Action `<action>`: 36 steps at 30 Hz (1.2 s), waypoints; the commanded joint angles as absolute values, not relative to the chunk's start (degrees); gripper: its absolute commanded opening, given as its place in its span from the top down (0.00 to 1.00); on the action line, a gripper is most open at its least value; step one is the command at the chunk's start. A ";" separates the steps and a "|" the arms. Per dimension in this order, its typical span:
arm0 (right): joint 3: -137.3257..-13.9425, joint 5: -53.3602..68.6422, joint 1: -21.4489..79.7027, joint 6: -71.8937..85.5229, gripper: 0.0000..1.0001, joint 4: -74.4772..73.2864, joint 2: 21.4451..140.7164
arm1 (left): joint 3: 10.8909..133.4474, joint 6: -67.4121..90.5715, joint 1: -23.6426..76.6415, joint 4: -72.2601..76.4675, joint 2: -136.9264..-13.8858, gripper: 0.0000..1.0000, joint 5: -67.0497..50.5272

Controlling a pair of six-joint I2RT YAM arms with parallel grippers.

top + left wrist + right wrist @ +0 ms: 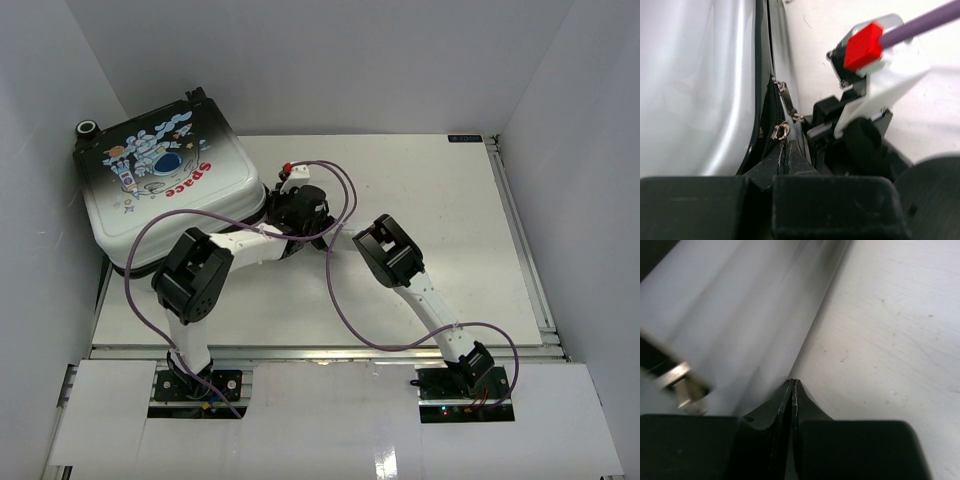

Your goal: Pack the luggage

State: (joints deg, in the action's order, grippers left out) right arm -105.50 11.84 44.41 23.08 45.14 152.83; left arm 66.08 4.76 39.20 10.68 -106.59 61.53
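Note:
The luggage (165, 190) lies closed at the table's back left, astronaut print up. In the left wrist view its silver shell (695, 85) fills the left side, and the black zipper rim (762, 75) runs up the middle. My left gripper (785, 144) is shut, pinching a small metal zipper pull (781, 131) at its tips. A second pull (790, 105) hangs just above. My right gripper (792, 382) is shut on nothing, its tips down at the table where a blurred pale surface (740, 315) meets it.
The right arm's wrist with its white camera bracket and red plug (865, 45) sits close to the right of my left gripper. Purple cables (345, 195) loop over both arms. White walls (40, 120) enclose the table (430, 200).

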 commanded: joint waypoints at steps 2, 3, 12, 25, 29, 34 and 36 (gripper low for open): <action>-104.34 31.78 56.12 25.93 0.92 41.04 154.29 | 76.32 1.30 38.60 27.14 -107.37 1.00 58.46; -104.15 31.64 56.16 25.84 0.92 41.13 154.25 | 76.47 2.28 38.40 26.61 -107.23 1.00 57.65; -104.23 31.46 56.33 24.72 0.92 40.28 153.99 | 82.52 5.52 35.68 20.69 -109.53 1.00 56.99; -103.45 34.46 56.16 26.72 0.92 43.23 154.69 | 82.67 9.63 33.74 20.43 -108.55 1.00 56.13; -103.61 35.01 55.91 28.26 0.92 43.17 154.84 | 78.27 12.48 33.57 19.03 -106.01 0.78 52.91; -96.83 32.78 55.65 29.24 0.92 43.37 152.06 | 73.76 14.13 33.57 16.71 -103.33 0.50 48.39; -91.14 30.61 55.09 28.62 0.88 43.86 148.64 | 72.58 14.55 33.57 14.18 -101.43 0.47 44.07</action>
State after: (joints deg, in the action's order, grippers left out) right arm -101.27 16.07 42.61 24.88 48.75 151.37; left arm 72.88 13.14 35.20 8.15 -109.91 54.86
